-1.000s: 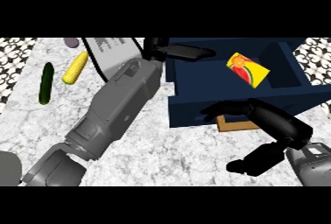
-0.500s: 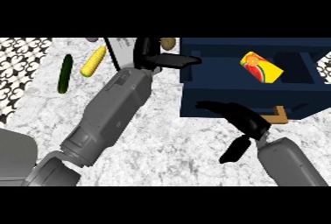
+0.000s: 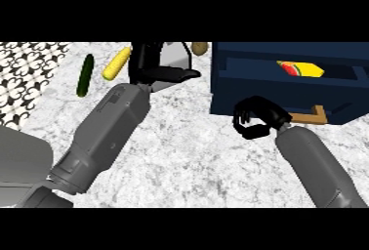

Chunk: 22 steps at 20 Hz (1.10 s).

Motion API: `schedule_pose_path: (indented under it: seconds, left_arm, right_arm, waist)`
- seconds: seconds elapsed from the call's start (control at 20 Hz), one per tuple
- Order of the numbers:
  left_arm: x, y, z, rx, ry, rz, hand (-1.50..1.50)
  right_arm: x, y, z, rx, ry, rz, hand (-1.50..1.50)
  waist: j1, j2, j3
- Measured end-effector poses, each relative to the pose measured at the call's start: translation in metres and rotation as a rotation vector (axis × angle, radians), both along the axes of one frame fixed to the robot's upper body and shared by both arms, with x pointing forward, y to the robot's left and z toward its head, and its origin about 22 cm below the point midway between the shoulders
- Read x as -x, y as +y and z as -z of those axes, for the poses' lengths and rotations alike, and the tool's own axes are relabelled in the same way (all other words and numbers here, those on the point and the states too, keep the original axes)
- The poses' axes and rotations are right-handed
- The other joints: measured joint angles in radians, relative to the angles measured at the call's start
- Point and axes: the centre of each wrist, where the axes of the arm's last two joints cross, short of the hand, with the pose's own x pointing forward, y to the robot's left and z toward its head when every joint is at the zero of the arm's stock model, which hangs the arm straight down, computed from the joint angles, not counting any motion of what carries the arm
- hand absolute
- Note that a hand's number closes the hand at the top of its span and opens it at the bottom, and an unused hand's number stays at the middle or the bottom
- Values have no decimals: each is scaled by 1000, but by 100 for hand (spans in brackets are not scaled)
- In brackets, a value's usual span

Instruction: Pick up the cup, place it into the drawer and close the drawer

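**Counter inventory: hands, drawer, surroundings**

Right hand (image 3: 256, 118): fingers curled, holding nothing, against the dark blue drawer's (image 3: 288, 95) front beside its wooden handle (image 3: 314, 116). Red-and-yellow cup (image 3: 300, 69) lies inside. Left hand (image 3: 160, 66): fingers extended over a grey plate (image 3: 175, 57). Nearby: yellow corn cob (image 3: 116, 64), green cucumber (image 3: 86, 74).

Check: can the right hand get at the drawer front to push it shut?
Probably yes. The right hand, fingers curled, sits against the navy drawer front beside its wooden handle, with nothing between them.
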Motion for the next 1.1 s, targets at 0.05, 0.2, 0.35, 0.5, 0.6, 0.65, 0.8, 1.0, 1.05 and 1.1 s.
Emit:
schedule_pose_path:
  seconds: [0.05,0.2,0.35,0.5,0.6,0.65,0.8,1.0,1.05,1.1]
  left_arm:
    - [1,4,2,5,2,4,-150]
    - [5,14,8,10,3,16,-150]
    - [7,27,12,8,8,21,-150]
    - [8,35,10,10,5,35,-150]
    - [8,40,9,7,3,42,-150]
    - [9,42,9,6,4,47,-150]
    - [10,46,10,5,1,63,-150]
    - [13,49,13,1,6,84,-150]
    - [14,50,14,3,7,87,-150]
    - [15,51,15,4,8,91,-150]
  right_arm:
    - [-5,-4,0,-13,-13,18,150]
    - [-23,-19,-12,-52,-62,80,150]
    - [-36,-31,-23,-97,-91,124,150]
    - [-38,-36,-22,-143,-77,132,150]
    - [-39,-40,-23,-173,-60,129,150]
    - [-38,-43,-23,-185,-54,131,150]
    - [-38,-48,-23,-224,-30,139,150]
    - [-37,-57,-25,-266,-1,128,150]
    - [-37,-59,-26,-274,8,122,150]
    - [-36,-61,-27,-282,15,117,150]
  waist:
    - [7,1,0]
    - [29,6,2]
    - [45,15,6]
    - [54,13,8]
    - [59,13,10]
    - [63,12,10]
    - [72,12,10]
    - [84,14,14]
    - [87,16,14]
    - [90,17,15]
